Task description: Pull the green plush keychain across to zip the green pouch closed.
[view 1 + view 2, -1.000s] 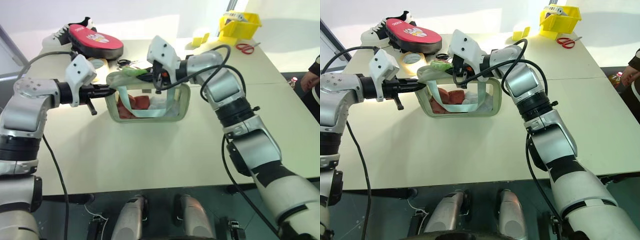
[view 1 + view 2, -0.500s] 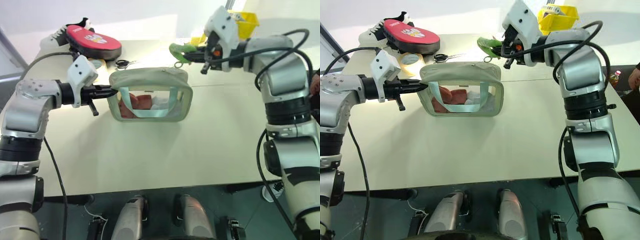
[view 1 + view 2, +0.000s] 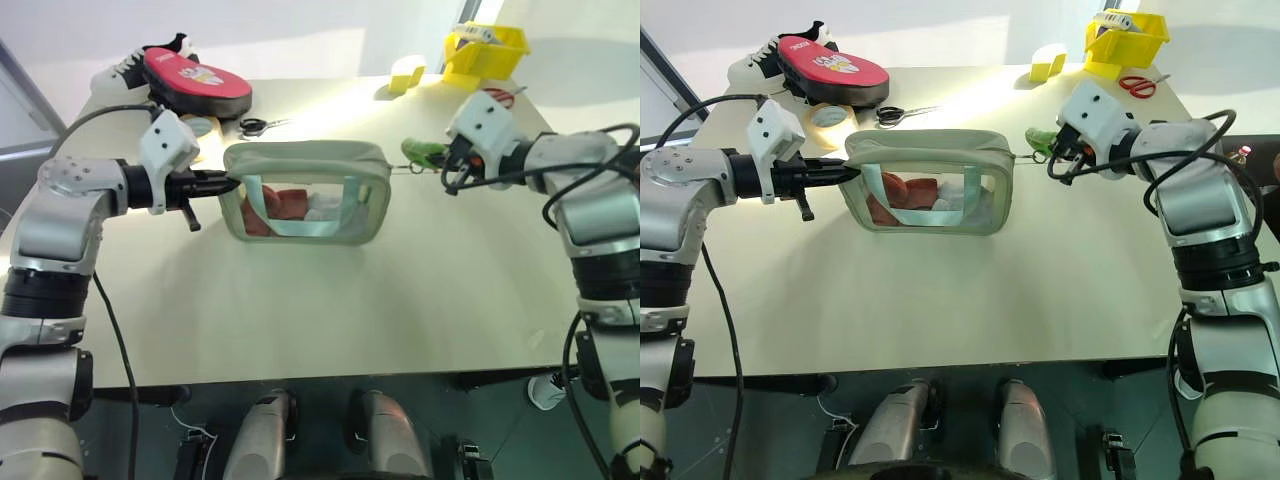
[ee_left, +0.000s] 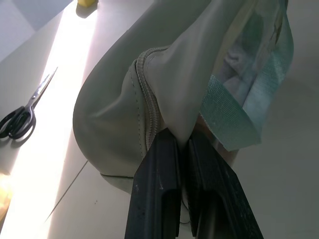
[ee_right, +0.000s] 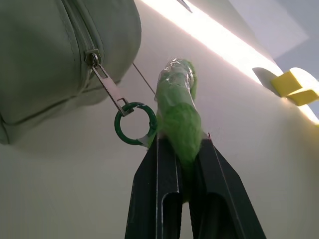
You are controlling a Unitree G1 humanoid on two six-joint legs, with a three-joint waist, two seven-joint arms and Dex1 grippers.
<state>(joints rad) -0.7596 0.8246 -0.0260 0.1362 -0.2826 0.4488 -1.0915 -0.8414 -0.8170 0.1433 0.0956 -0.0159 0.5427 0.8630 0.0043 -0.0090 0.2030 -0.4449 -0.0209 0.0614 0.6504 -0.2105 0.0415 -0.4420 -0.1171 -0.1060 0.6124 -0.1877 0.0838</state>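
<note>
We judge the zip done: boxy sage-green fabric pouch (image 3: 305, 190) mid-table, slider at its right end. Right gripper (image 5: 178, 149) clenches fuzzy lime-green plush keychain (image 5: 179, 114); left gripper (image 4: 180, 144) pinches pouch's left end. Only releasing remains.

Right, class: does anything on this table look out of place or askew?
Nothing is spilled or damaged. One oddity: a sneaker sits on the table at the far left corner, under a red pad, among scissors and a yellow bin.
</note>
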